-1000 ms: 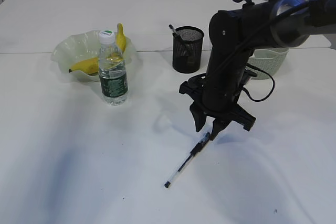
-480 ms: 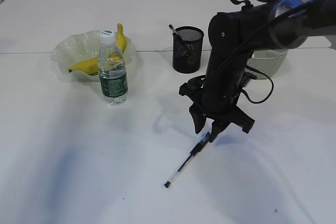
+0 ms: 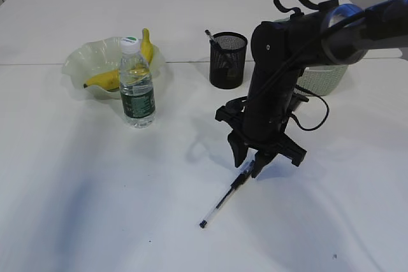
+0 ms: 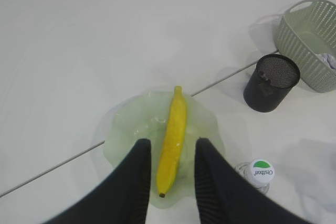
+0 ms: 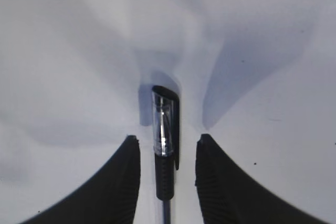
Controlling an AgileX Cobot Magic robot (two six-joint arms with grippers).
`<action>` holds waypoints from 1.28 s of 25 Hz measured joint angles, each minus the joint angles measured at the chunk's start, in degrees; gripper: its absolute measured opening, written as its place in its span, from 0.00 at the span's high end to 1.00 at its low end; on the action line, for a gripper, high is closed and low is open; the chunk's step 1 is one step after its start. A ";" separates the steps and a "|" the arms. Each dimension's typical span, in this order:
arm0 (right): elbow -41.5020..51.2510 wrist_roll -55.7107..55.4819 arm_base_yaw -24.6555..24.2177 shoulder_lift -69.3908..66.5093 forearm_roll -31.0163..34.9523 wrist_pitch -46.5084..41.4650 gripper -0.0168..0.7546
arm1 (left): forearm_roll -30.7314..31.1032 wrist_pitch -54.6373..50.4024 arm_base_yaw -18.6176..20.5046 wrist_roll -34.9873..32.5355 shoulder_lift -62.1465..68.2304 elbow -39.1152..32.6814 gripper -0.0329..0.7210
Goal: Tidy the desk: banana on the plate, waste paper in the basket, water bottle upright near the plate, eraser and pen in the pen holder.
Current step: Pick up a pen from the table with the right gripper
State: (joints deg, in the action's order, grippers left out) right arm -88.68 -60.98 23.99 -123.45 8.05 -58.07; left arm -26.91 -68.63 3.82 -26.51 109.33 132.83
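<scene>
A: Where's the black-and-clear ballpoint pen [image 3: 228, 194] rel. to the black metal mesh pen holder [image 3: 228, 60]?

B: Well in front of it, toward the camera, lying flat on the plain white desk [image 3: 95, 189], angled. Its capped end sits between the fingers of the right gripper [image 3: 250, 160].

A: Gripper got it?

B: Not that I can see. Right wrist view: pen cap [image 5: 165, 124] centred between the two fingers [image 5: 121, 182], thin gap each side, jaws part open, no contact visible. Right gripper [image 5: 167, 153] tips are down near the desk.

A: Left one?

B: Left gripper [image 4: 169, 153] is narrow-ish, part open, holding nothing. It hangs high, tilted toward the pale green ruffled glass plate [image 4: 131, 124] from a distance, out of sight in ext. view.

A: Rest of the stuff?

B: Long yellow banana [image 3: 118, 71] lies in the plate [image 3: 80, 62]. Small clear water bottle w/ white cap and dark green label [image 3: 136, 90] stands upright just in front of the plate, left of the holder. Another pen [image 3: 212, 38] sticks up from the holder. Sage green woven-look plastic basket [image 3: 325, 76] sits right of the holder, partly hidden by the right arm; something white shows inside it [image 4: 331, 60] in left wrist view.
</scene>
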 joint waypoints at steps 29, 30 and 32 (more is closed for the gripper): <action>0.00 0.57 0.00 -1.44 0.60 0.56 0.62 | 0.21 -0.10 0.00 0.00 0.00 0.00 0.70; 0.00 0.57 0.00 -1.44 0.60 0.56 0.62 | 0.21 -0.20 0.00 0.00 0.00 0.00 0.70; 0.00 0.57 0.00 -1.44 0.60 0.56 0.62 | 0.21 -0.20 0.00 0.00 0.00 0.00 0.70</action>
State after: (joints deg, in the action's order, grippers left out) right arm -88.68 -60.41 23.99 -124.90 8.66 -57.51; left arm -26.69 -68.84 3.82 -26.51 109.33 132.83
